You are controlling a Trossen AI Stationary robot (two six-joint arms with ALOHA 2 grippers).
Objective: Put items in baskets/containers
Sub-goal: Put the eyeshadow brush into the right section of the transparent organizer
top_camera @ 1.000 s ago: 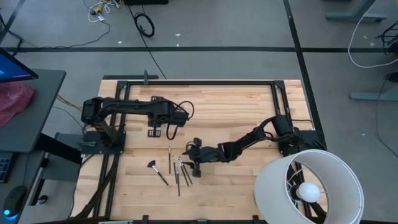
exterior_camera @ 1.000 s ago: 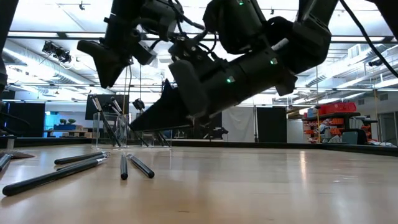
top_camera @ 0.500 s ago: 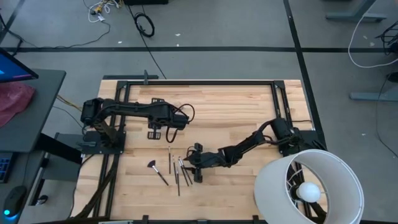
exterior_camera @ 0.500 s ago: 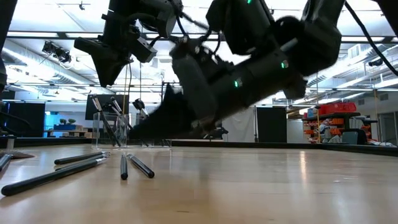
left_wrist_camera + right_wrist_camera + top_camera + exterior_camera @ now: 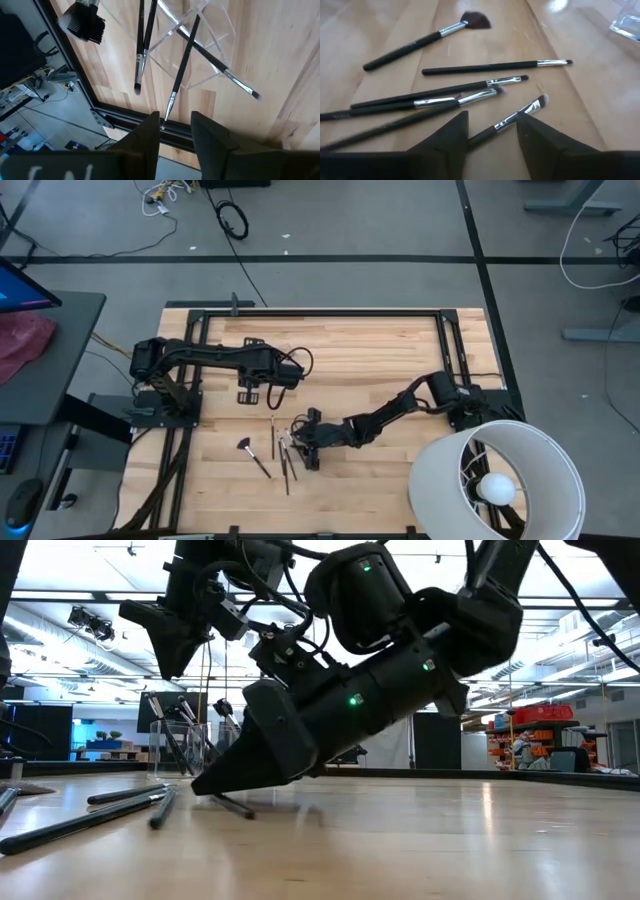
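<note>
Several thin dark-handled brushes (image 5: 455,92) lie loose on the wood near the table's near edge (image 5: 284,452), a fan-shaped one (image 5: 420,42) among them. My right gripper (image 5: 492,132) is open and low over them. Its fingertips are down at the table (image 5: 205,785), one on either side of a silver-ferruled brush (image 5: 520,111). A clear container (image 5: 200,50) stands on the table (image 5: 185,745) with a few brushes leaning in it. My left gripper (image 5: 175,127) is open and hangs above that container (image 5: 272,388). My right gripper comes slanting down from the table's right, with its open fingers (image 5: 447,137) astride one brush (image 5: 485,134) that lies flat on the wood. I cannot tell whether either finger touches it.
A big white lamp shade (image 5: 495,480) stands at the table's near right corner. A black frame rail (image 5: 320,311) runs round the tabletop. Bare wood (image 5: 390,365) lies between the two arms and along the far side.
My right gripper has come down among the loose brushes. In the low view one brush beside its fingertips has slid and turned a little toward the left. My left arm has kept still.
</note>
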